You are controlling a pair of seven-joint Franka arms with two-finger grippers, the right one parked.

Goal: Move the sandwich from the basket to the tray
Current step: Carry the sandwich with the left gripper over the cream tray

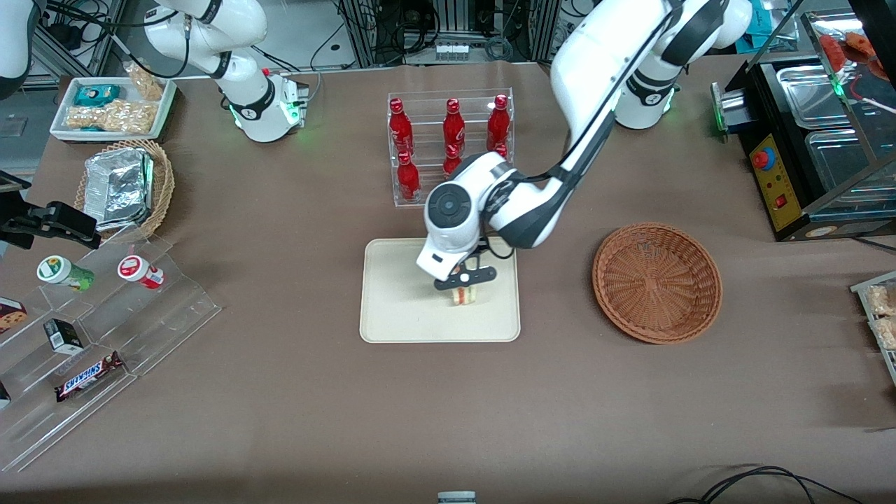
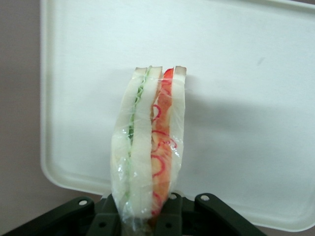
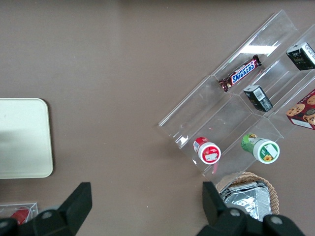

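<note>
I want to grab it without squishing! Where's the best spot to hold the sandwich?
Pinch the sandwich across its two flat bread faces, coming from above. It stands on edge over the tray, and the tool is shut on it that way.

SNICKERS on chocolate bar [image 3: 239, 73] wrapper in clear acrylic stand [image 3: 236, 98]; no other text legible.
</note>
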